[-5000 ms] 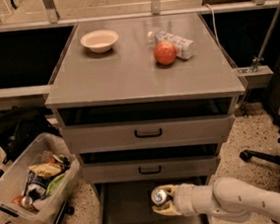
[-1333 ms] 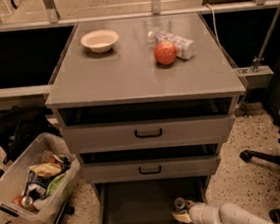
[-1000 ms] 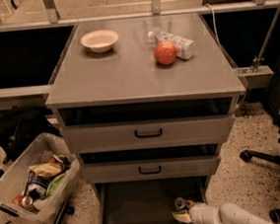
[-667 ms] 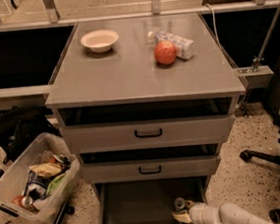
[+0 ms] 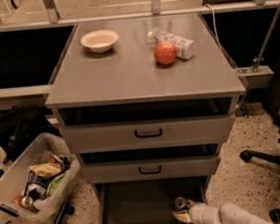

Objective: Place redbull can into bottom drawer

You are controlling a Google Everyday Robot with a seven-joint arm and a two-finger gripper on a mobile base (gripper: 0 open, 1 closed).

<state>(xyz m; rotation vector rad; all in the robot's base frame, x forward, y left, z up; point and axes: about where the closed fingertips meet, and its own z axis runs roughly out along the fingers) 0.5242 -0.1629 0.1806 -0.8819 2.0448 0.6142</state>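
Note:
The bottom drawer (image 5: 134, 208) is pulled open at the foot of the grey cabinet, its flat floor showing. The redbull can (image 5: 180, 203) is at the drawer's right side, low inside it, with its shiny top showing. My gripper (image 5: 183, 213) reaches in from the lower right on a white arm and sits right at the can. Only the can's top is visible; the rest is hidden by the gripper.
A white bowl (image 5: 99, 40), a red apple (image 5: 165, 52) and a clear plastic bottle (image 5: 173, 42) lie on the cabinet top. Two upper drawers with black handles (image 5: 148, 133) are closed. A clear bin of snacks (image 5: 30, 181) stands left. A chair base (image 5: 268, 158) is right.
Five seconds ago the gripper held the can above the drawer; it has since lowered into the drawer's right side. Over the last second nothing has visibly moved.

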